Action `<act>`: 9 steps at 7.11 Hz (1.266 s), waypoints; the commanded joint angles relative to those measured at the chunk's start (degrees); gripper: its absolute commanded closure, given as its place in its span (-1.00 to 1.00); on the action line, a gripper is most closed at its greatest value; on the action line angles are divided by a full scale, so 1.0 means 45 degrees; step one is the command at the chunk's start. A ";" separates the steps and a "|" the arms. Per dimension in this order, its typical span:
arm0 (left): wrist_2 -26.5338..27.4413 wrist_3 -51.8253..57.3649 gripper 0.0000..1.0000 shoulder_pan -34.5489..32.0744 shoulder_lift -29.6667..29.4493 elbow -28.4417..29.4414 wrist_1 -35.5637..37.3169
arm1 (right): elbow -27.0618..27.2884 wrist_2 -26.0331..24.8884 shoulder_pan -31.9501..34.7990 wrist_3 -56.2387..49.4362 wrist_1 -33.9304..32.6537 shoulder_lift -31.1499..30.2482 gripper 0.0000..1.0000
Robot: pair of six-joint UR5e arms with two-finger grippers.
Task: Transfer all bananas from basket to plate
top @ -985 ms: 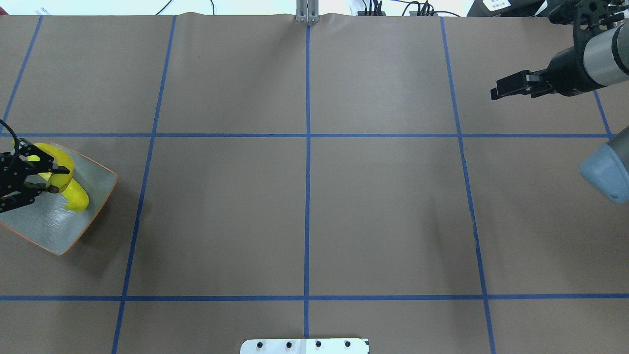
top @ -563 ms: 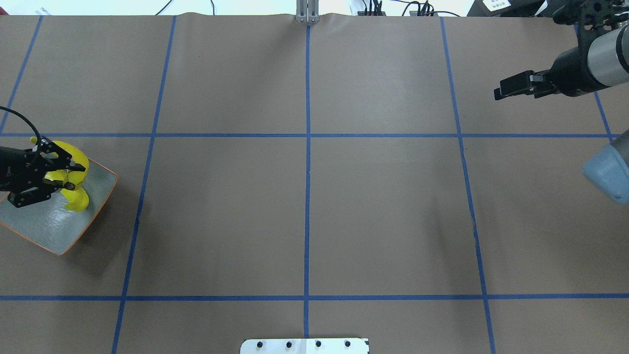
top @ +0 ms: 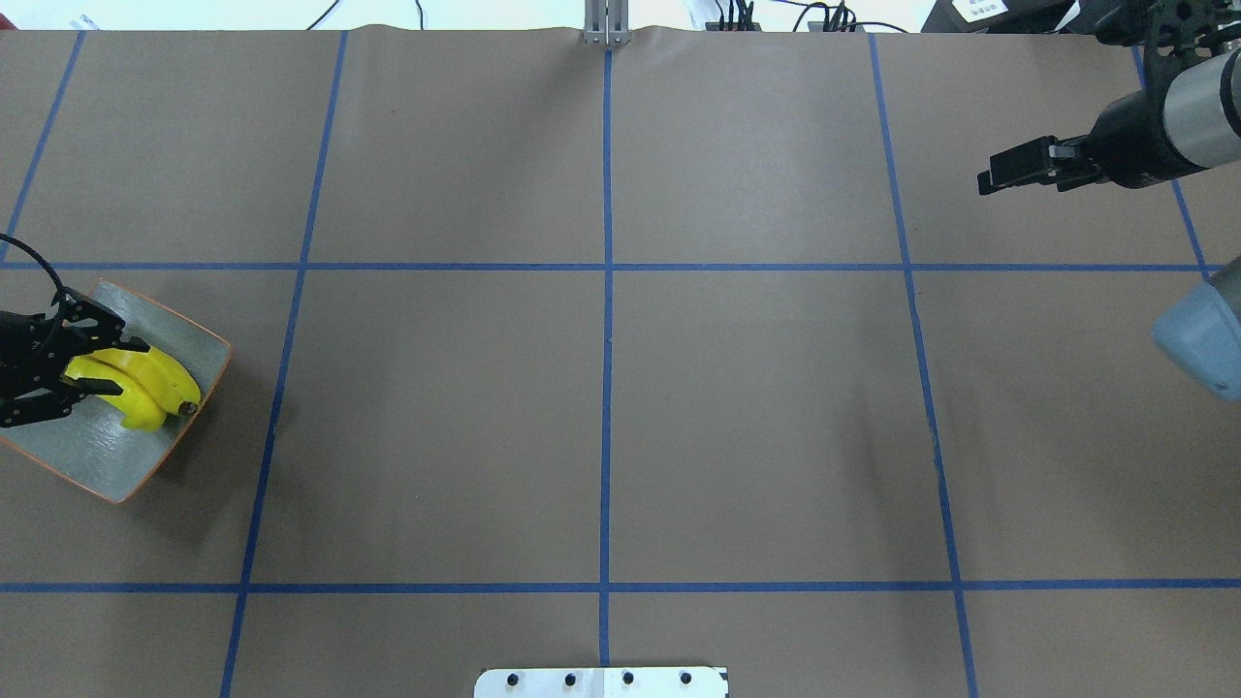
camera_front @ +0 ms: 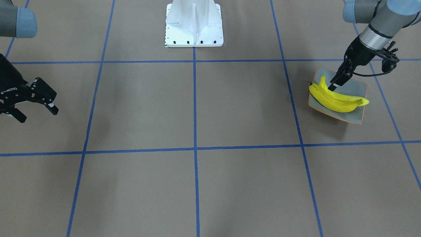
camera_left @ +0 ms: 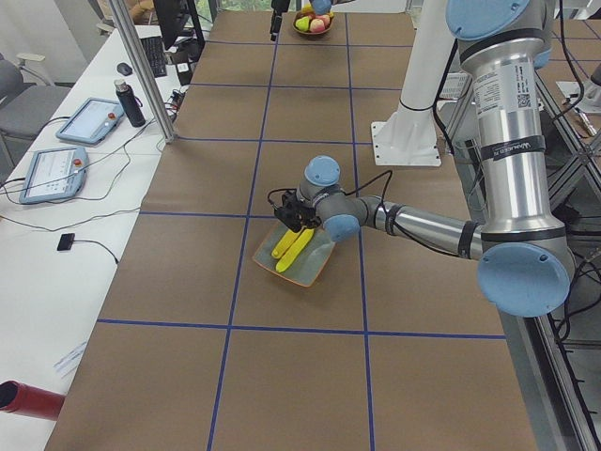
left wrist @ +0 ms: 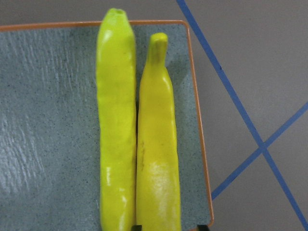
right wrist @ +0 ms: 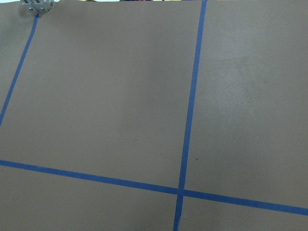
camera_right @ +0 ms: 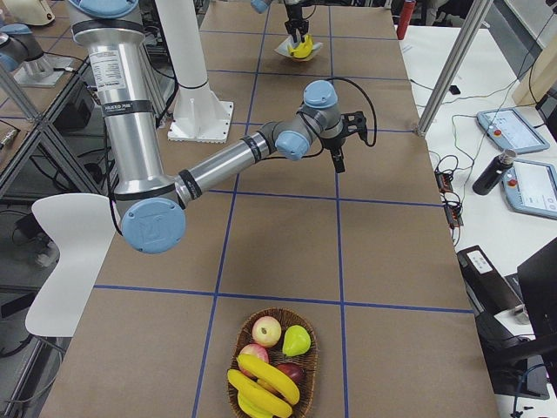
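Two yellow bananas [top: 150, 386] lie side by side on the grey-green plate [top: 87, 456] at the table's left edge. The left wrist view shows them lengthwise [left wrist: 156, 144] on the plate [left wrist: 48, 120]. My left gripper [top: 124, 368] is low over their near ends with its fingers spread; it also shows in the front view [camera_front: 333, 87]. It grips nothing. Two more bananas [camera_right: 261, 383] lie in the wicker basket [camera_right: 309, 383] at the table's right end. My right gripper [top: 984, 181] is open and empty, hovering over bare table at the far right.
The basket also holds apples [camera_right: 266, 331] and a green pear [camera_right: 296, 340]. The robot's white base plate [camera_front: 194, 23] stands at the table's near middle edge. Blue tape lines divide the brown table into squares.
The banana stood tilted up in my left gripper over the plate. It now lies flat beside the first one, and the fingers no longer hold it. The right gripper has stayed in place.
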 commanded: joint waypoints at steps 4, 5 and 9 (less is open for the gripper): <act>-0.1245 0.3242 -1.00 -0.0837 -0.0688 -0.1295 -0.0041 | -0.1121 0.2235 0.3315 -0.5438 -0.0161 -0.2057 -1.00; -0.1225 0.3908 -1.00 -0.0798 -0.1056 -0.1296 -0.0041 | -0.1727 0.2358 0.4218 -0.7335 -0.0180 -0.2761 -1.00; -0.1225 0.4031 -1.00 -0.0564 -0.1489 -0.1316 -0.0041 | -0.5414 0.2611 0.7775 -1.1063 -0.0142 -0.3666 -1.00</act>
